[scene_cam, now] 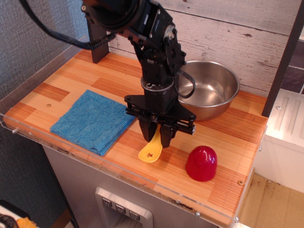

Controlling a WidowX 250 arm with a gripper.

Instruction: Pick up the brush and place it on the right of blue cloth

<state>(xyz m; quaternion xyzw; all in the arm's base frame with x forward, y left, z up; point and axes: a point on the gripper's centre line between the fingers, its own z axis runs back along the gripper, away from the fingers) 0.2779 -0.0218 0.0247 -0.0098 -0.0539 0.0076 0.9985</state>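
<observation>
The yellow brush (151,150) hangs from my gripper (156,136), its rounded handle with the star-shaped hole pointing down and touching or nearly touching the wooden counter. Its bristles are hidden between the fingers. The gripper is shut on the brush's upper end. The blue cloth (92,120) lies flat on the counter to the left of the brush, with a small gap between its right edge and the handle.
A steel bowl (207,94) stands behind and to the right of the gripper. A red cup (201,163) sits upside down just right of the brush. A clear plastic rim (118,171) edges the counter front. A dark post (96,33) stands at the back left.
</observation>
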